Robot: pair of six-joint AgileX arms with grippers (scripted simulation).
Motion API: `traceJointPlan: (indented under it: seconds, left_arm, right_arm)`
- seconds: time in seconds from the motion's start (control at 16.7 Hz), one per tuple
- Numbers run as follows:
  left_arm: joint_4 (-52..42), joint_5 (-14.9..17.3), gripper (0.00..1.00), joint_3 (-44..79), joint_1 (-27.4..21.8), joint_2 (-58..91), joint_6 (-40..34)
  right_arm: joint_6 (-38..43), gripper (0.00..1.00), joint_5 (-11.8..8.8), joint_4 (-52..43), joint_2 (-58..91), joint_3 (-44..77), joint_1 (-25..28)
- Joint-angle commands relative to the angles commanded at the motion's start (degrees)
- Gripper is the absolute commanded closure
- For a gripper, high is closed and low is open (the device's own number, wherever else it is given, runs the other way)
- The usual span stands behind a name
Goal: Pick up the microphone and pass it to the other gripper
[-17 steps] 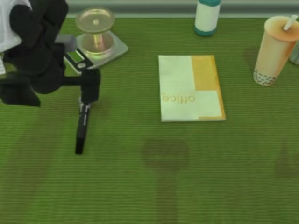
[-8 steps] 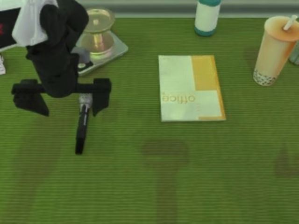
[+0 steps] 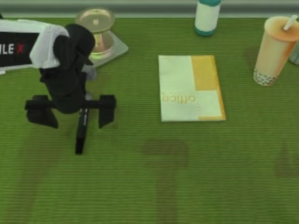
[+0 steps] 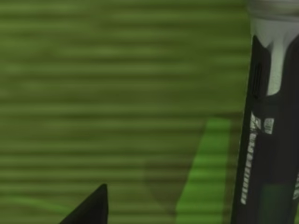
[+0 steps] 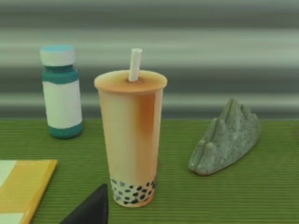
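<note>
The microphone lies flat on the green mat at the left, its black handle pointing to the near edge and its grey head hidden under my left arm. My left gripper hangs over its upper part, open wide, with one finger on each side of the handle and well apart from it. In the left wrist view the microphone runs along one side, and a single black fingertip shows. The other gripper, my right one, is outside the top view; one of its fingertips shows, far off centre, with nothing held.
A kitchen scale with a golden spool stands just behind my left arm. An "office" booklet lies mid-table. A white and teal bottle, a bubble tea cup and a grey rock ornament stand at the back right.
My left gripper has moved from beside the scale toward the near edge and now straddles the microphone's handle with its fingers spread. The microphone has not moved.
</note>
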Motion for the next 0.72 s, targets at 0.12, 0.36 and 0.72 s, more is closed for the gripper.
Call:
traceJointPlan:
  seconds: [0.12,0.36,0.72]
  left_arm:
    - [4.73,0.02,0.00,-2.25,0.08,2.44,0.12]
    - [7.41,0.05,0.00,-3.69,0.13,4.13,0.19]
    - [7.41,0.05,0.30,-3.69,0.13,4.13,0.19]
  right_arm:
    - [0.00,0.00,0.00,0.00,0.00,0.00,0.00]
    - [0.00,0.00,0.00,0.00,0.00,0.00,0.00]
    - [0.00,0.00,0.00,0.00,0.00,0.00,0.00]
